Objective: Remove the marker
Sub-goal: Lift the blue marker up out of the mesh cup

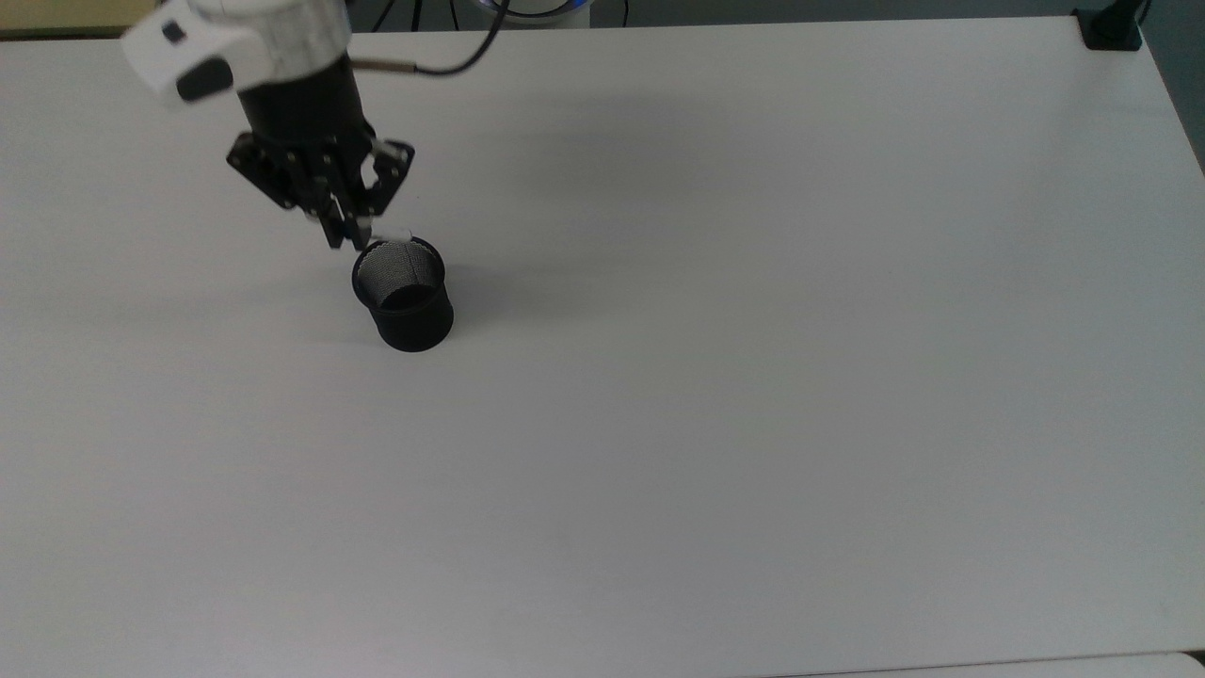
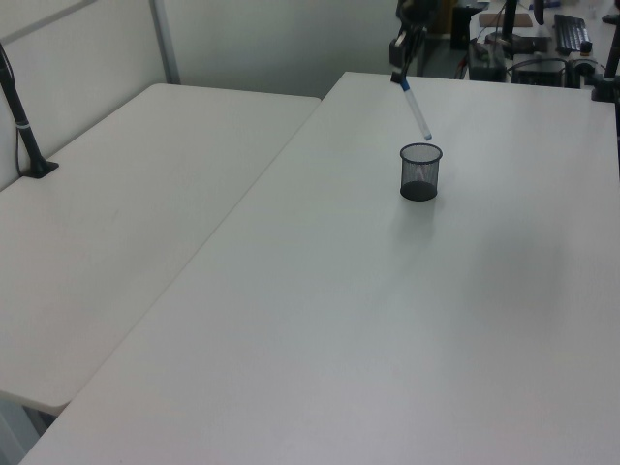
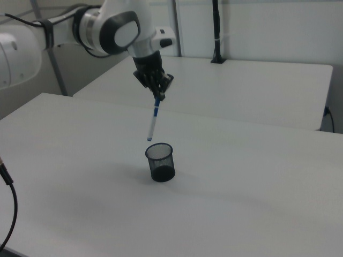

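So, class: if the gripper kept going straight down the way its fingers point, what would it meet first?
Probably the rim of the cup. The gripper holds the marker tilted, its lower end just above the rim; depth is unclear, so it might meet the table beside it.

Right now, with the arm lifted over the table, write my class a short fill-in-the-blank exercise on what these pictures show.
1. The gripper holds the marker by its ____ end.
2. The marker's lower tip hangs ____ the rim of the black mesh cup.
3. The cup stands ____ on the white table.
4. The marker's cap is ____ in colour.

Missing words: upper; above; upright; blue
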{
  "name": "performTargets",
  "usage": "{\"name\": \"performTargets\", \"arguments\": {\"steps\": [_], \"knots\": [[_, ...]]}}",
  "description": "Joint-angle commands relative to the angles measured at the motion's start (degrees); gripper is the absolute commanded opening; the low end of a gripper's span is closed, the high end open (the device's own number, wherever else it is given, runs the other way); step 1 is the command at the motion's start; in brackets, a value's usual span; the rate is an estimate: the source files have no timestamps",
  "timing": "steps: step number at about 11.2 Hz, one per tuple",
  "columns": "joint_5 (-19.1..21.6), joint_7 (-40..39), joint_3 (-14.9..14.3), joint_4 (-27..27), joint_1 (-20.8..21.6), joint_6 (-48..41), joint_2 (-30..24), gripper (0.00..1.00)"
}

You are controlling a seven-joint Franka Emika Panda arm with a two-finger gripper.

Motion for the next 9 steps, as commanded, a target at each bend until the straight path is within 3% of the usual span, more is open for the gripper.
{"name": "performTargets", "arguments": {"steps": [1, 5, 9], "knots": [[1.0, -0.6, 1.4, -0.7, 1.6, -6.8, -2.8, 0.0], [2.5, 0.3, 4.3, -2.7, 5.2, -17.2, 1.0, 0.0], [1.6, 0.3, 4.3, -2.9, 9.4, -16.7, 8.9, 0.02]]}}
